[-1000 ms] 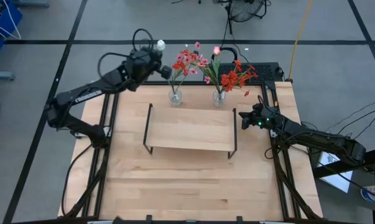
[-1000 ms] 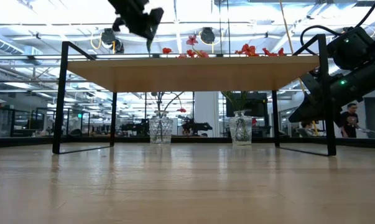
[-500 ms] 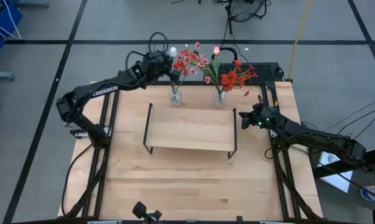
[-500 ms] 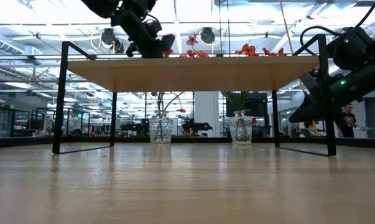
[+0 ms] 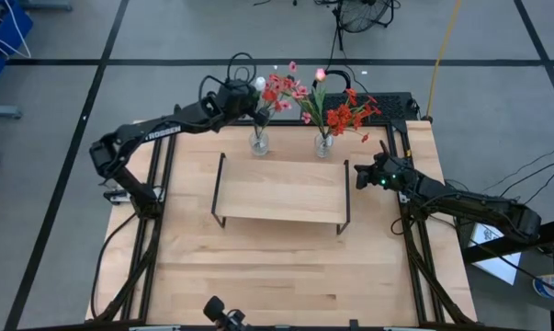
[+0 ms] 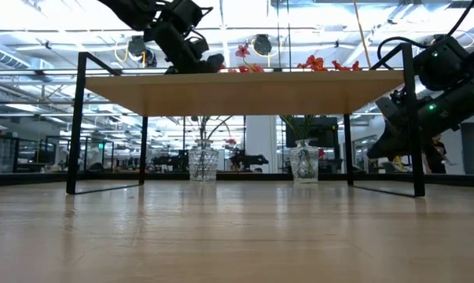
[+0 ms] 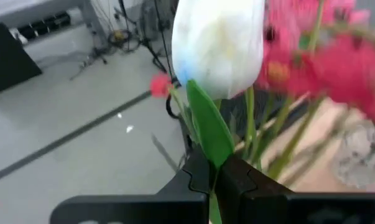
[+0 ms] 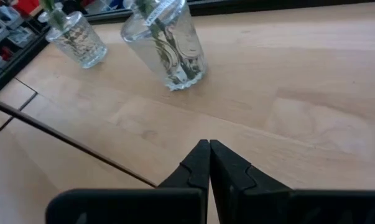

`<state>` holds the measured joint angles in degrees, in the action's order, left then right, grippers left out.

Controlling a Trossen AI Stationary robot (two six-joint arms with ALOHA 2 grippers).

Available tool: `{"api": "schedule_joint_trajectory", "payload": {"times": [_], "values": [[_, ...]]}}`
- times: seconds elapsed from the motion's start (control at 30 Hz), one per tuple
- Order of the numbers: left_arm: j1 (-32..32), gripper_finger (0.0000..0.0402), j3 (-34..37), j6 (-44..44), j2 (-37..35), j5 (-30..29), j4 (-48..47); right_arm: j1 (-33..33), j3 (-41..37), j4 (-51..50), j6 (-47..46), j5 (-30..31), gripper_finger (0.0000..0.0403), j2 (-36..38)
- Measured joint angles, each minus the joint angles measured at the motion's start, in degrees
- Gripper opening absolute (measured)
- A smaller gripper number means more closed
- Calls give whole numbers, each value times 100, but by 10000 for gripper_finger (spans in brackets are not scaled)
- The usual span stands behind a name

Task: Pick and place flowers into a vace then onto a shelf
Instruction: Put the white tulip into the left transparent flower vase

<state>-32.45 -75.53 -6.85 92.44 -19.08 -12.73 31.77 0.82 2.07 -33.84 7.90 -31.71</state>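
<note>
My left gripper [image 5: 247, 92] is raised above the table's far edge, just left of the left vase's blossoms, shut on a white tulip [image 5: 258, 85]. Its bud [image 7: 218, 43] fills the left wrist view. Two clear glass vases [image 5: 259, 141] [image 5: 323, 144] stand on their bases on the table behind the shelf [image 5: 281, 188], holding pink blossoms [image 5: 278, 89] and red blossoms [image 5: 348, 115]. My right gripper [image 5: 357, 172] waits shut at the shelf's right end; its wrist view [image 8: 209, 163] looks at both vases [image 8: 168, 46] [image 8: 75, 37]. My left gripper pinches the tulip between its two fingers [image 7: 196, 177] at the stem and green leaf [image 7: 209, 149] just below the bud. It reaches in from the table's left. The tulip is lifted clear, its bud standing out past the fingertips beside the pink blossoms [image 7: 324, 62].
The shelf's board [image 6: 244, 90] stands on thin black end frames [image 6: 79, 126] mid-table, in front of the vases [image 6: 203, 163] [image 6: 303, 163]. Black rails run along the table's left [image 5: 157, 230] and right [image 5: 414, 248] sides. Bare wood lies near the front edge [image 5: 277, 276].
My left gripper has carried the white tulip toward the table's right and somewhat down, closing on the pink blossoms of the left vase. It has stayed shut on the stem. The vases and shelf have stayed put.
</note>
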Motion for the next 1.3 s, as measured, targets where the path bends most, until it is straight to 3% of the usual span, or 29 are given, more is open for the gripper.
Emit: {"api": "schedule_joint_trajectory", "payload": {"times": [0.37, 0.77, 0.9, 1.1, 1.3], "values": [[297, 9, 268, -355, 323, 80, -221, 0, 0, 2, 1, -2, 2, -155], [571, 22, 1731, -1475, 346, 99, 1746, 0, 0, -1, -150, -26, 2, -181], [680, 17, 1810, -1353, 377, -588, 1967, 0, 0, -1, -126, -24, 2, -188], [763, 19, 1832, -595, 394, -641, 3036, 0, 0, -1, -135, -24, 2, -194], [740, 37, 1821, -804, 389, -977, 2849, 0, 0, -1, -194, -33, 2, -207]]}}
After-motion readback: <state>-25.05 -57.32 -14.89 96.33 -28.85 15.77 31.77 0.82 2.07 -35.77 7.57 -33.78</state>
